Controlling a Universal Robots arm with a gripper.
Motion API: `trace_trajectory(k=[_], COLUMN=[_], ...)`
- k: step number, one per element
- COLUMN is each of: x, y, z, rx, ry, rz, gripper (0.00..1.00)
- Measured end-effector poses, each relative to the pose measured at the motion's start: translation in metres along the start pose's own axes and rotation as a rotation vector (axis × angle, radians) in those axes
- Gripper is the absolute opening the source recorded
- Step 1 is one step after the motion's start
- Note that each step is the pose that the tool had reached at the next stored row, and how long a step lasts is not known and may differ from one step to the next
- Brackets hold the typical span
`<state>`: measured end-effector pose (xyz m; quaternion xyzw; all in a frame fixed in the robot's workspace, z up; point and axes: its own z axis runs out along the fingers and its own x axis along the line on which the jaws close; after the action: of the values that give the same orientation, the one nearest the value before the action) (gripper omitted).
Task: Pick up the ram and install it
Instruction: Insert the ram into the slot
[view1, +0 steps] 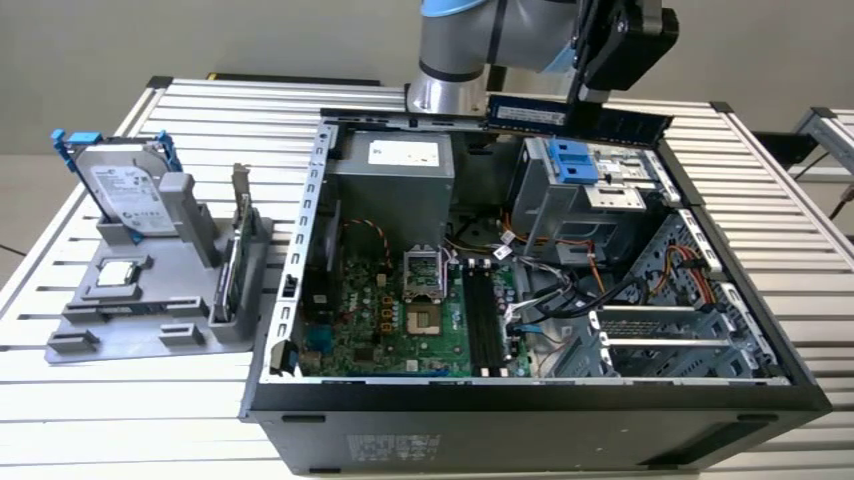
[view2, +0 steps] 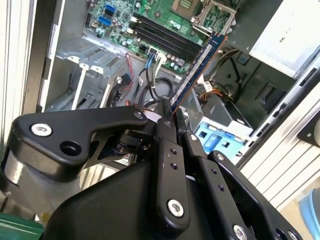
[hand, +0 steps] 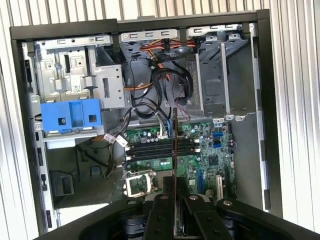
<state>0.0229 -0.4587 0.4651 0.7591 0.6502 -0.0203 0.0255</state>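
Slatted metal table carries an open computer case lying on its side. Beside it, at the exterior view's left, a grey stand holds a hard drive with blue rails and an expansion card set on edge. Above the far side of the case the gripper is clamped on the ram near its middle. The stick hangs in the air over the drive cage and its blue bracket, apart from everything below. In both wrist views it juts out from between the black fingers toward the motherboard, and in the first wrist view its thin edge lines up across the dark memory slots.
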Motion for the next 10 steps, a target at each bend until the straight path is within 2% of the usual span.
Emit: trace_trajectory(k=[5,10], x=[0.0003,0.0009], y=[0.0003,0.0015], z=[0.0033,0.0088], rx=[0.0038,0.0060], ry=[-0.0007,-0.0014], rz=[0.059,0.094], gripper=[0.00,0.00])
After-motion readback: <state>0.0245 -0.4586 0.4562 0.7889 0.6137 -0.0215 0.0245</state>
